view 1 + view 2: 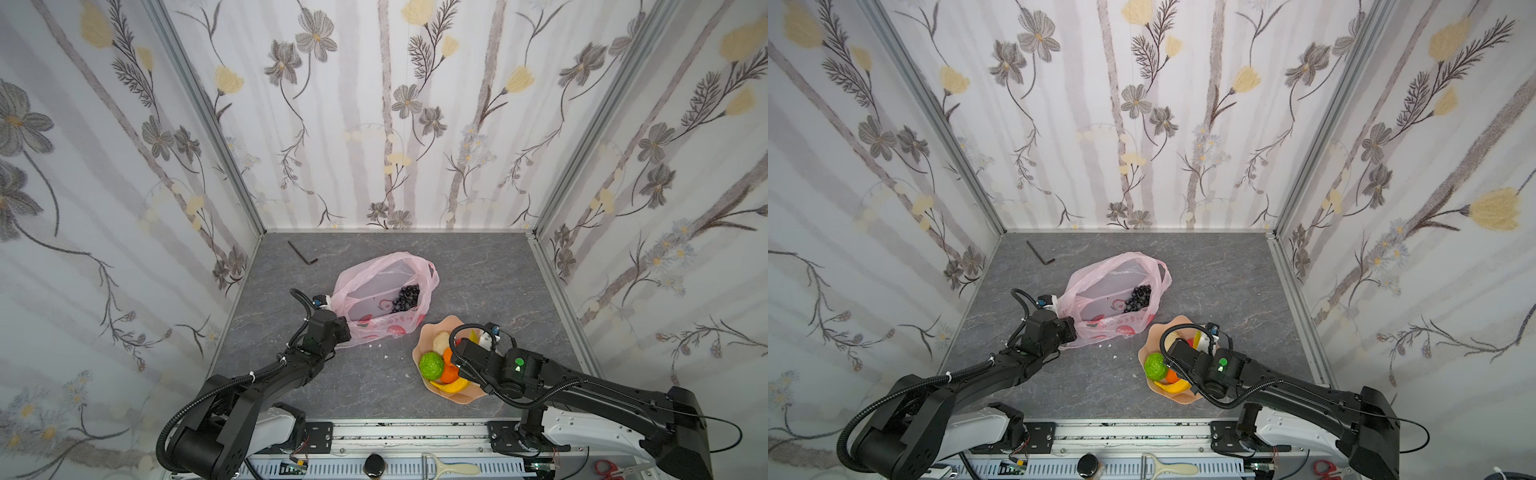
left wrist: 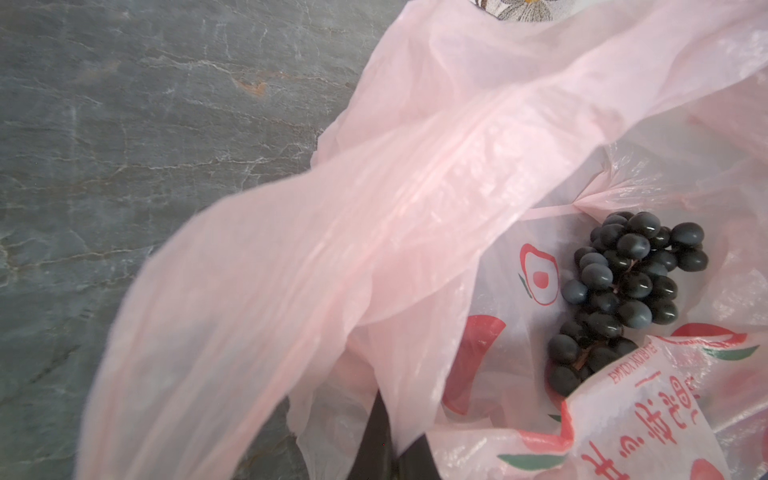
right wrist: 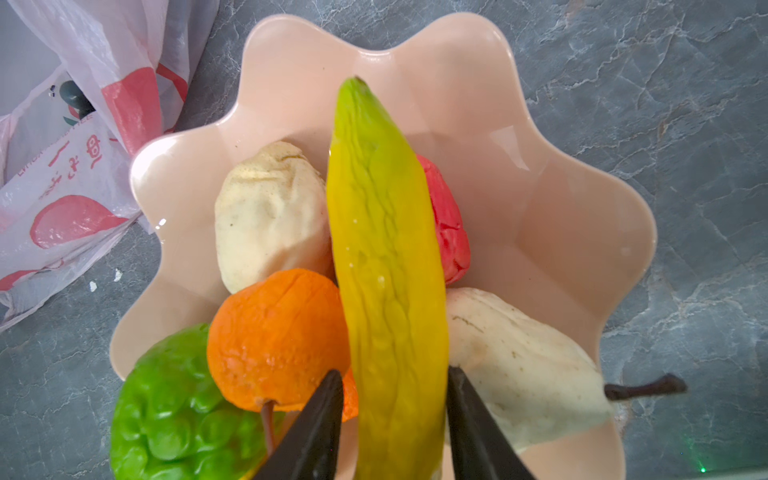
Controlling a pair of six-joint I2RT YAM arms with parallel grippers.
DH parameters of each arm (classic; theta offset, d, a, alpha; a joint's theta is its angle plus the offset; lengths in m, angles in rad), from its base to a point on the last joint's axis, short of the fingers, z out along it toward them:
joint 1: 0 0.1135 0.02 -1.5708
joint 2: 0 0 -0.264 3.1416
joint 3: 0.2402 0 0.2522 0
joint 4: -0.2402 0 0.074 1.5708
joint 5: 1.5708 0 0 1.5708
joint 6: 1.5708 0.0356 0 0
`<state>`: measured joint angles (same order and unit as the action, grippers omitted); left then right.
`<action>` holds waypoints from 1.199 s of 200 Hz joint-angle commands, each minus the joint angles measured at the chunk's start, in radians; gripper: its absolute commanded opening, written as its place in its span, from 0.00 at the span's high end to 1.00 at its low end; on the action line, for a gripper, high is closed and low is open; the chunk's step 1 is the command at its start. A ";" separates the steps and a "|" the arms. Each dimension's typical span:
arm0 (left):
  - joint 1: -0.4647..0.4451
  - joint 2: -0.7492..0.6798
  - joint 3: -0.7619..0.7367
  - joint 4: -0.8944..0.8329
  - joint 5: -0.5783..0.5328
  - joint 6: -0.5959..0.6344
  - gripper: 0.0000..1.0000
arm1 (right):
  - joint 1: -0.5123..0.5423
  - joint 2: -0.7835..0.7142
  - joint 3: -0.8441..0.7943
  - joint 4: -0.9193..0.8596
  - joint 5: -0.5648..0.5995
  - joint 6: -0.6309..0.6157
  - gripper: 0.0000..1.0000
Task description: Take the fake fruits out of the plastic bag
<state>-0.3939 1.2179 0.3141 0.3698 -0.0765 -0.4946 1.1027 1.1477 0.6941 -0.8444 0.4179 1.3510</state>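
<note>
L jaws clamped on thin pink plastic bag [image 1: 361, 272] rim; R jaws flank yellow toy banana [image 3: 386, 270] (grip unclear). Dark purple grape bunch [image 2: 623, 291] prob light, lumpy: grab mid-cluster.

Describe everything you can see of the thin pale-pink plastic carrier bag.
The thin, crinkly, translucent pale-pink plastic bag with red fruit prints and lettering lies slumped on the grey marbled tabletop, mouth open upward. Only a dark purple grape bunch shows inside. The left gripper is shut on its left edge. Its near corner lies beside the peach scalloped dish.
</note>
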 commanded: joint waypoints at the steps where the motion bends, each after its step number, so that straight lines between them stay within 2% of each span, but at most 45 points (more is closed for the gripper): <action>1: 0.001 0.001 -0.001 0.020 -0.011 0.005 1.00 | 0.008 -0.014 0.020 -0.038 0.036 0.027 0.52; 21: 0.000 0.000 0.000 0.021 -0.012 0.004 1.00 | 0.012 -0.029 0.036 -0.067 0.050 0.026 0.47; 47: 0.002 0.003 0.001 0.021 -0.011 0.005 1.00 | 0.013 -0.048 0.043 -0.061 0.052 0.014 0.47; 104: 0.001 0.008 0.002 0.021 -0.013 0.007 1.00 | 0.013 -0.080 0.018 -0.011 0.039 -0.008 0.67; 163: 0.000 0.017 0.005 0.021 0.003 0.007 1.00 | 0.013 -0.070 0.000 0.038 0.016 -0.019 0.71; 199: 0.001 0.037 0.025 0.023 0.032 0.009 1.00 | 0.013 -0.055 -0.001 0.040 0.011 -0.023 0.66; 240: -0.005 0.045 0.019 0.021 0.034 0.007 1.00 | 0.013 -0.080 0.092 -0.088 0.083 -0.043 0.57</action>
<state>-0.3954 1.2686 0.3332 0.3763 -0.0486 -0.4942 1.1133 1.0809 0.7208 -0.8654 0.4286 1.3228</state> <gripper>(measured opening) 0.050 0.427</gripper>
